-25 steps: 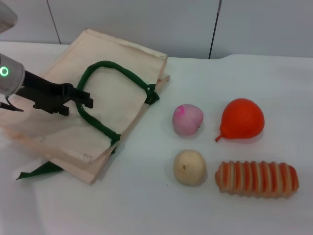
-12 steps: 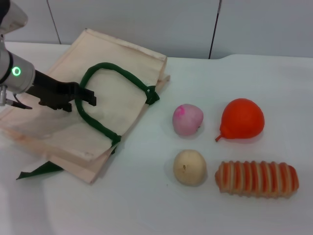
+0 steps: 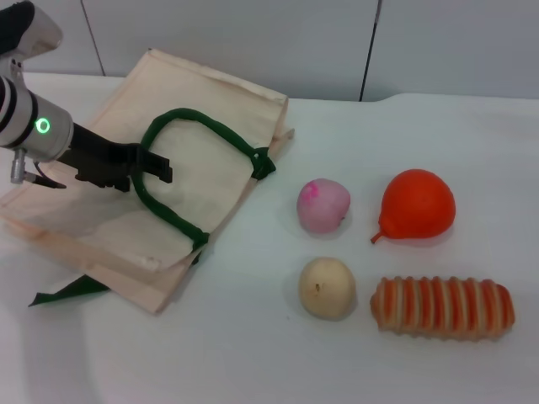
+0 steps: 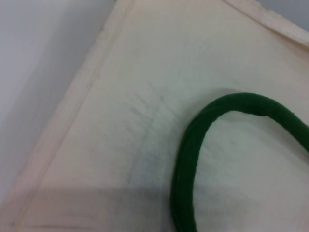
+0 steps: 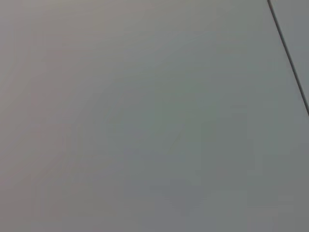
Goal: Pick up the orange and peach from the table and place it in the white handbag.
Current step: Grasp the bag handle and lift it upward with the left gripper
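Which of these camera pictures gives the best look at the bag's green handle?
The head view: it shows the whole green handle looped on the white handbag, with the left gripper at it. The left wrist view shows only one curve of it; the right wrist view shows none.

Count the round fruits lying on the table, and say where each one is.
2. The peach lies nearest the white handbag, and the beige fruit in front of the peach, next to the striped loaf. None seems hidden.
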Controlling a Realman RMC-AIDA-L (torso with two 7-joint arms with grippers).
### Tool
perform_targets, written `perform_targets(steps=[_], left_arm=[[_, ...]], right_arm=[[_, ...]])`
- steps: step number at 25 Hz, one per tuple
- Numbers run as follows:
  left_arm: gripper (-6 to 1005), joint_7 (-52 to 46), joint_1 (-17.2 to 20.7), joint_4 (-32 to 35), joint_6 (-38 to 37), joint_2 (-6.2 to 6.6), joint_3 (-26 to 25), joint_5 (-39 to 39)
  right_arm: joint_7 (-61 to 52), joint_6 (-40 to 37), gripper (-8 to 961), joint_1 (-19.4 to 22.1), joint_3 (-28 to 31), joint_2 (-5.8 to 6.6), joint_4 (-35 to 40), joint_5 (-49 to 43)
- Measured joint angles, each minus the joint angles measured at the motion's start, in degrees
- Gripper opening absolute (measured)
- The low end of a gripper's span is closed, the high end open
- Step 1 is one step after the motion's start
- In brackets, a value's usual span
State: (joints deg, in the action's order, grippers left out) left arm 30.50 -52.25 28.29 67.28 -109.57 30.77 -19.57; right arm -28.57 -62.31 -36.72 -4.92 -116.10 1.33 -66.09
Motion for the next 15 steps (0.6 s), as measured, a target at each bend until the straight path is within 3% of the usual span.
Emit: perform_targets(steps=[10, 15], left_arm=[[843, -0.2, -1.6, -2.4, -2.5, 0.06, 1.8, 1.5], [767, -0.5, -2.0, -2.6, -2.8, 0.15, 2.7, 1.5]], right_arm=[[0.0, 0.0, 881, -0.3, 0.0, -0.03, -0.1, 0.0], [0.0, -0.1, 881, -0.5, 0.0, -0.09, -0.1, 0.0]])
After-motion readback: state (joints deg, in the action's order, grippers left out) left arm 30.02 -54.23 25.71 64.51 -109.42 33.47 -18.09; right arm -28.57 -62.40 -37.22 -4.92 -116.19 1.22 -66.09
